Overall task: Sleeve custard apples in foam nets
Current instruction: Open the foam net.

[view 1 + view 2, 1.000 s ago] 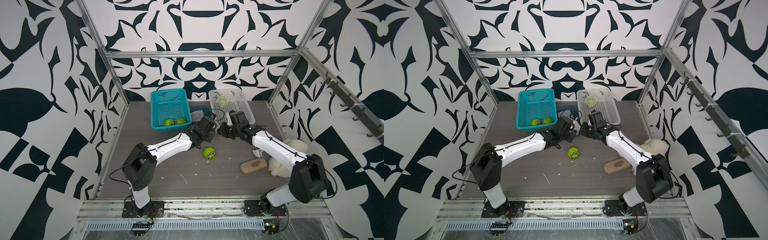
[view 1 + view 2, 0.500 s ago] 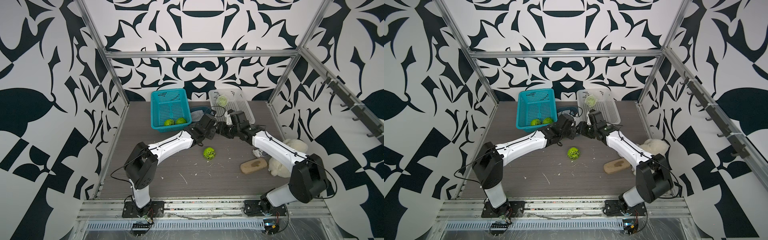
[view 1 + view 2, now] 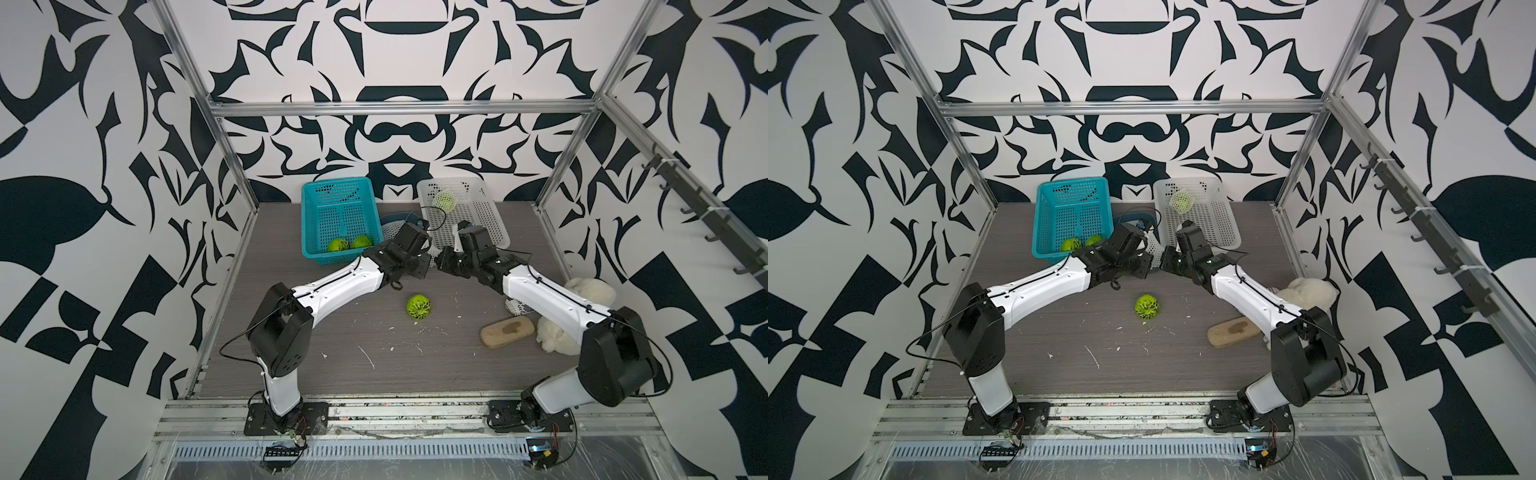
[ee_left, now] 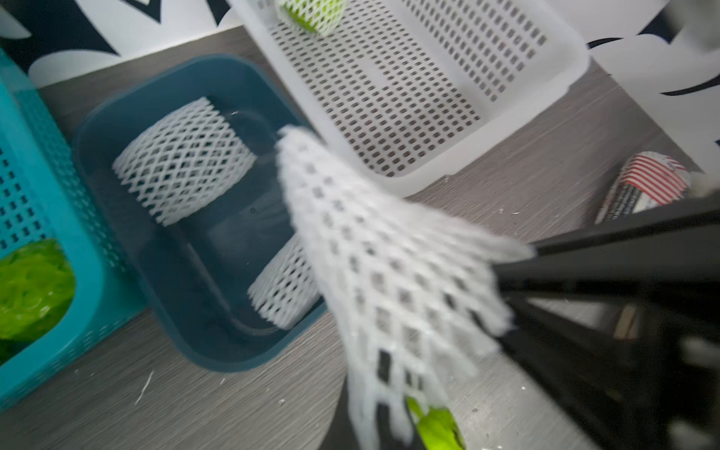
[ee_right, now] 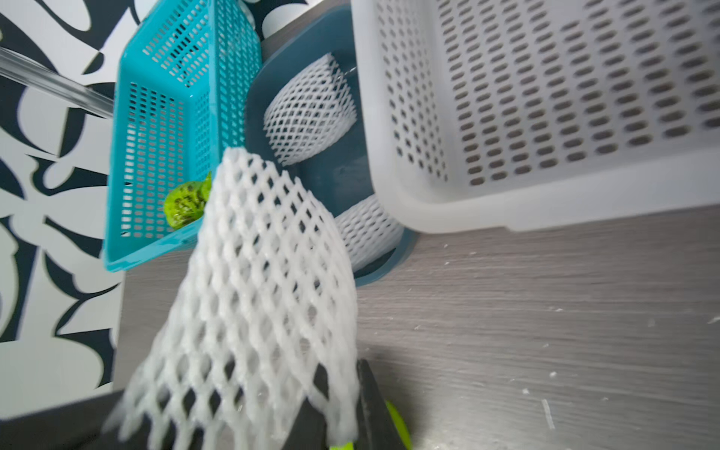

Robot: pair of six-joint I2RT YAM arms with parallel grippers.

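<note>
Tabletop (image 3: 353, 332): foam net (image 4: 389, 272), plush (image 3: 590, 291), perhaps brush (image 3: 507, 330)

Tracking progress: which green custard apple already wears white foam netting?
The one in the white perforated basket; the teal basket's two and the tabletop one are bare.

The grey wood-grain tabletop (image 3: 353, 328) carries three containers along its far edge: a teal basket (image 3: 328, 259) at 11 o'clock, a white basket (image 3: 496, 220) at 1 o'clock, and a dark blue tub (image 4: 241, 85) between them at 12. A loose custard apple (image 3: 419, 306) lies near the centre. A tan block (image 3: 507, 330) sits at 4 o'clock, a cream plush toy (image 3: 590, 291) at 3, and a striped packet (image 4: 646, 187) is beside it. White scraps (image 3: 365, 355) are scattered towards 6.
</note>
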